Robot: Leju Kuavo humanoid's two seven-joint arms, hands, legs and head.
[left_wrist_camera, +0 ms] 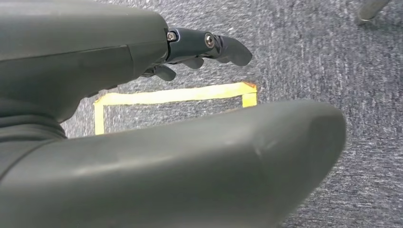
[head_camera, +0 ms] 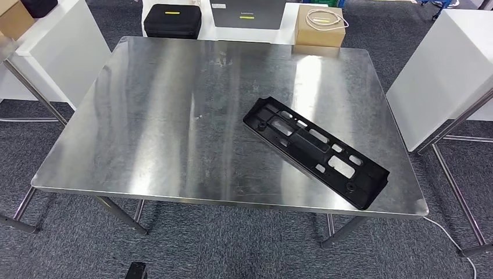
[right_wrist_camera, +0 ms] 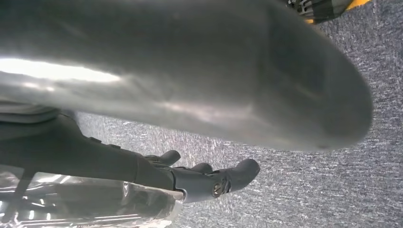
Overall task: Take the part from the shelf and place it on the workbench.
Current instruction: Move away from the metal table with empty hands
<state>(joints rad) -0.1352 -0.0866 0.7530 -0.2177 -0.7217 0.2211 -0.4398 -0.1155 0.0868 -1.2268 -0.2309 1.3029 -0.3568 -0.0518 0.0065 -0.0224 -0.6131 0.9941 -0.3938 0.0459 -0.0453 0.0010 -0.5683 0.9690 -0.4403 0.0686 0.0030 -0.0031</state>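
A black case and a cardboard box topped with coiled white cable are seen on a white surface beyond the far edge.

Bright overhead glare streaks workbench, wrist views blurred close

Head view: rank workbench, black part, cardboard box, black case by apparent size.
1. workbench
2. black part
3. black case and cardboard box look alike, both farther back, so unranked.

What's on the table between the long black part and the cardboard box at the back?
Nothing: in the head view, only bare shiny workbench lies between the black part and the cardboard box.
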